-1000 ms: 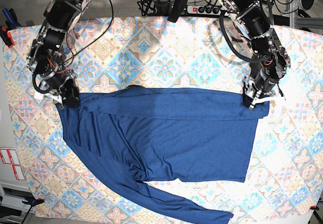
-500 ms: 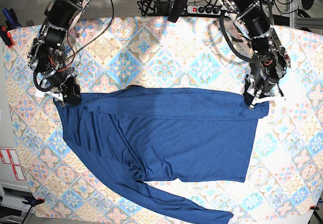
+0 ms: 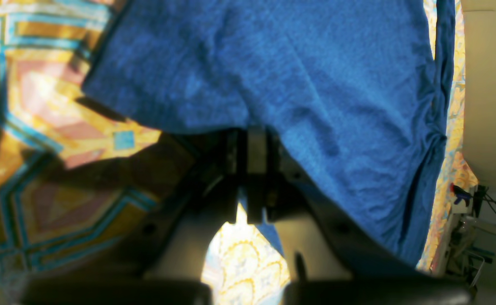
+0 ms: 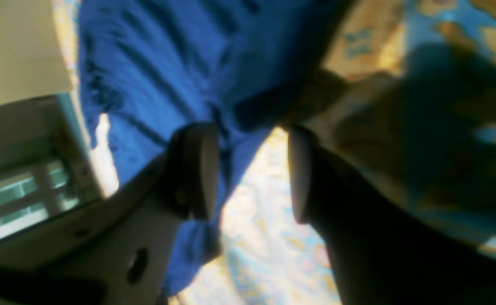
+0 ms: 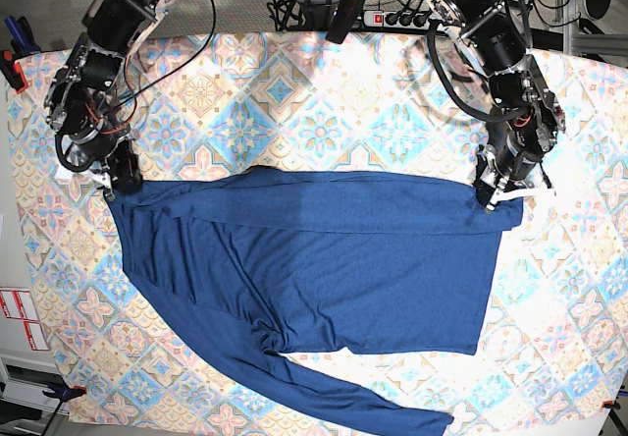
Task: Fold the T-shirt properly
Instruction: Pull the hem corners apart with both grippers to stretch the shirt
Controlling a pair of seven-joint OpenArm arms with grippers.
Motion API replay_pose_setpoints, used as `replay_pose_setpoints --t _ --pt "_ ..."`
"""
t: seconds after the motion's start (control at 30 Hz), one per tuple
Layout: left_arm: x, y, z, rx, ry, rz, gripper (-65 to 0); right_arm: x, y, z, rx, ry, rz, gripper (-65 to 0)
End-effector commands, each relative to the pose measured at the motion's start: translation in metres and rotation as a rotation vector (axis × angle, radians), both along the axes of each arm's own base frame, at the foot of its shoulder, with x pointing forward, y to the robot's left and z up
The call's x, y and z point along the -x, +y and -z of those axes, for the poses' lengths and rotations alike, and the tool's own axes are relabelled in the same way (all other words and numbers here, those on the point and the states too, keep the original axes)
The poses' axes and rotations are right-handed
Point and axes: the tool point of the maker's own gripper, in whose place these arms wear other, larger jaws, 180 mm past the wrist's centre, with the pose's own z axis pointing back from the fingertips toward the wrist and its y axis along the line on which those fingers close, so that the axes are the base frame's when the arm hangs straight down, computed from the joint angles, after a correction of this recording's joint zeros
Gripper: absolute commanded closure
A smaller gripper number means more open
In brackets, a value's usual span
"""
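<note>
Gripping the T-shirt point(image 5: 324, 269), left pincer point(image 3: 252, 140) is clamped; right pincer point(image 4: 252, 169) gapes apart.

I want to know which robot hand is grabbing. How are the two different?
The left gripper has its jaws shut on the shirt edge. The right gripper has its jaws wide open, with nothing pinched. Both sit at a top corner of the shirt.

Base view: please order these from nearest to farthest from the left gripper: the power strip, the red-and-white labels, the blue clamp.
From the left gripper, on this view's right:
1. Power strip, top edge, behind the table.
2. Red-and-white labels, far side, lower corner.
3. Blue clamp, far side, upper corner; close to the labels, so this order is uncertain.
</note>
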Motion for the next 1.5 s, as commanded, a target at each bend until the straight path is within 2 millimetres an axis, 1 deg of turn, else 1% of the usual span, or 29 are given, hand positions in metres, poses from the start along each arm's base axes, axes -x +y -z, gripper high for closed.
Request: replay_pose_setpoints --t 0.0,0.07,0.13,0.17,0.23,0.27,0.3,0.37,0.67,0.73,0.8,0.9,0.97,1.03,1.07,1.1,1.2,1.27,1.33,1.47 --pt "-0.011 0.006 -0.014 -0.014 -0.049 -0.003 0.0 -0.009 -0.011 -0.012 0.031 -0.035 0.004 -26.4" --pt "-0.011 0.006 -0.014 -0.014 -0.049 -0.003 0.0 -0.007 -0.013 -0.010 0.048 -0.020 0.000 -26.4" --pt "-0.011 0.006 -0.014 -0.014 -0.047 -0.003 0.0 -0.003 -0.011 -0.002 0.052 0.006 -0.005 -26.4" --pt "-0.010 0.006 -0.013 -0.014 -0.046 -0.003 0.0 -0.006 -0.010 0.000 0.044 0.012 -0.006 -26.4" --pt "-0.009 0.006 -0.013 -0.014 -0.044 -0.003 0.0 -0.020 -0.003 0.001 0.010 0.004 -0.005 -26.4" --pt "-0.009 0.006 -0.013 -0.014 -0.044 -0.003 0.0 -0.023 0.000 0.003 -0.007 0.006 -0.005 -26.4" --pt "-0.009 0.006 -0.012 -0.014 -0.043 -0.003 0.0 -0.025 0.003 0.006 -0.023 0.012 -0.006 -26.4" --pt "-0.009 0.007 -0.012 -0.016 -0.043 -0.003 0.0 -0.022 0.007 0.013 -0.040 0.028 -0.006 -26.4" --pt "-0.009 0.007 -0.012 -0.015 -0.042 -0.002 0.0 -0.022 0.007 0.014 -0.043 0.030 -0.005 -25.8" --pt "-0.009 0.007 -0.012 -0.015 -0.042 -0.002 0.0 -0.022 0.007 0.014 -0.043 0.030 -0.005 -22.6" --pt "-0.009 0.007 -0.012 -0.015 -0.042 -0.002 0.0 -0.022 0.007 0.014 -0.043 0.029 -0.006 -16.1" --pt "-0.009 0.007 -0.013 -0.015 -0.043 -0.002 0.0 -0.023 0.006 0.012 -0.037 0.021 -0.001 -4.7" --pt "-0.011 0.007 -0.014 -0.016 -0.046 -0.003 0.0 -0.024 0.003 0.011 -0.026 0.013 0.009 0.0" --pt "-0.011 0.009 -0.015 -0.020 -0.048 -0.003 0.0 -0.023 -0.001 0.011 -0.022 0.010 0.021 -0.5" --pt "-0.011 0.015 -0.017 -0.032 -0.049 -0.004 0.0 -0.020 -0.005 0.010 -0.028 0.010 0.036 -0.7" --pt "-0.010 0.019 -0.019 -0.041 -0.049 -0.005 0.0 -0.016 -0.012 0.011 -0.034 0.008 0.064 -0.7" --pt "-0.009 0.021 -0.018 -0.044 -0.046 -0.004 0.0 -0.003 -0.026 0.008 -0.012 -0.007 0.094 -0.7" --pt "-0.009 0.020 -0.018 -0.040 -0.040 0.003 0.0 0.001 -0.027 0.004 0.029 -0.041 0.049 -0.7" --pt "-0.008 0.020 -0.018 -0.041 -0.039 0.003 0.0 0.003 -0.023 -0.001 0.047 -0.062 -0.002 -0.7" --pt "-0.005 0.018 -0.015 -0.033 -0.025 0.014 0.0 0.006 -0.022 -0.006 0.049 -0.061 -0.031 -0.7"
